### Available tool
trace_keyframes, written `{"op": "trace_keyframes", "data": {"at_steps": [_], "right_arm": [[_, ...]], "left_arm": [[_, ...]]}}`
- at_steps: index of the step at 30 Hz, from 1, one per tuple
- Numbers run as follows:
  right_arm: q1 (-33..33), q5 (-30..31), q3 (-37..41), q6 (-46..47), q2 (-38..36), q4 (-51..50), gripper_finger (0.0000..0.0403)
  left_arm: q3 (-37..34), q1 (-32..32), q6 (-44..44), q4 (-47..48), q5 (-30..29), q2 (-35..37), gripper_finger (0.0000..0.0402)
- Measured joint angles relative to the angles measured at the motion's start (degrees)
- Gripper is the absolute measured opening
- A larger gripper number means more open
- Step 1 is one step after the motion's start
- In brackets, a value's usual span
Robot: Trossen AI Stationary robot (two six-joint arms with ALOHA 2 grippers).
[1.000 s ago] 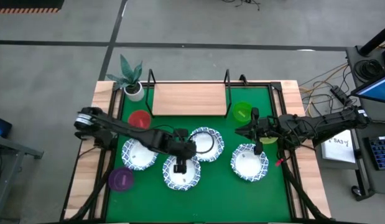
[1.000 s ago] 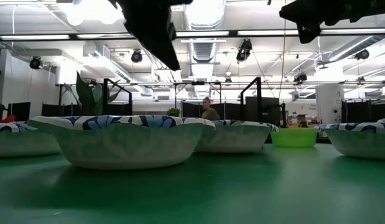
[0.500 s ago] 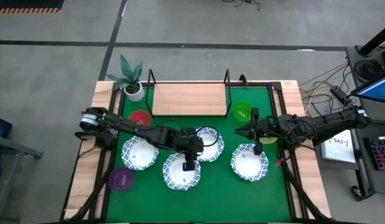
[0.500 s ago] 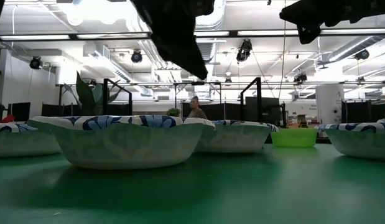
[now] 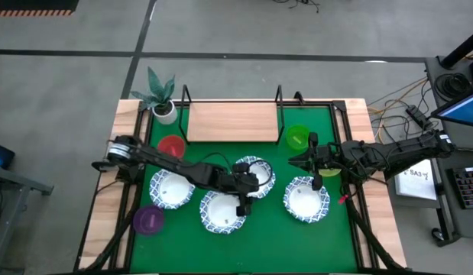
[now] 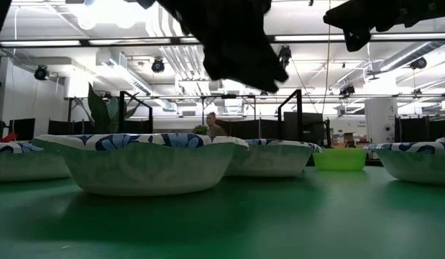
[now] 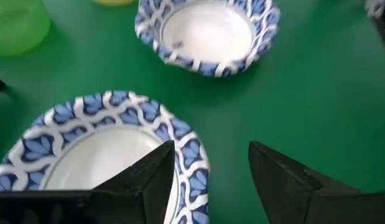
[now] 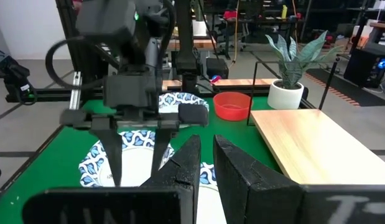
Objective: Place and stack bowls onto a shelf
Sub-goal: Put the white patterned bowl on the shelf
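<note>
Four white bowls with blue-patterned rims stand on the green mat: left [image 5: 171, 189], near middle [image 5: 223, 211], centre [image 5: 257, 174] and right [image 5: 306, 198]. The red bowl [image 5: 172, 145], green bowl [image 5: 297, 137] and purple bowl [image 5: 150, 220] stand apart; the yellow-green bowl [image 5: 328, 173] is partly under my right arm. The wooden shelf [image 5: 232, 122] lies at the far edge. My left gripper [image 5: 246, 192] is open above the centre bowl's rim [image 7: 186, 149], one finger over its inside and one outside. My right gripper [image 5: 293, 160] hovers shut and empty above the mat.
A potted plant [image 5: 161, 98] stands at the far left corner beside the shelf. The shelf's black posts [image 5: 280, 95] rise at its left and right ends. Bare green mat [image 5: 267, 241] lies along the near edge. A person shows in the room behind [image 6: 213, 126].
My left gripper has gone toward the table's right edge, from above the near middle bowl to above the centre bowl's near rim. The bowls have stayed in place.
</note>
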State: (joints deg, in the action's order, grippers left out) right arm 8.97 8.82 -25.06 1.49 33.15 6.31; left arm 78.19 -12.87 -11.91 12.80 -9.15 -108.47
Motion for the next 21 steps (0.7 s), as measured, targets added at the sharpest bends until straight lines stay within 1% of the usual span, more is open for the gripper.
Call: {"op": "trace_keyframes", "data": {"at_steps": [7,12,21], "right_arm": [[0.01,0.0,0.0,-0.02,0.0,-0.05,0.0034],[0.0,0.02,0.0,-0.02,0.0,-0.06,0.0034],[0.02,0.02,0.0,-0.03,0.0,-0.07,0.0034]], "left_arm": [[0.81,-0.14,-1.28,0.08,-0.88,-2.59,0.0184],[0.81,-0.15,-1.81,0.0,-2.8,-2.67,0.0184],[0.81,-0.19,-2.65,0.09,-3.43,-3.8,0.0184]]}}
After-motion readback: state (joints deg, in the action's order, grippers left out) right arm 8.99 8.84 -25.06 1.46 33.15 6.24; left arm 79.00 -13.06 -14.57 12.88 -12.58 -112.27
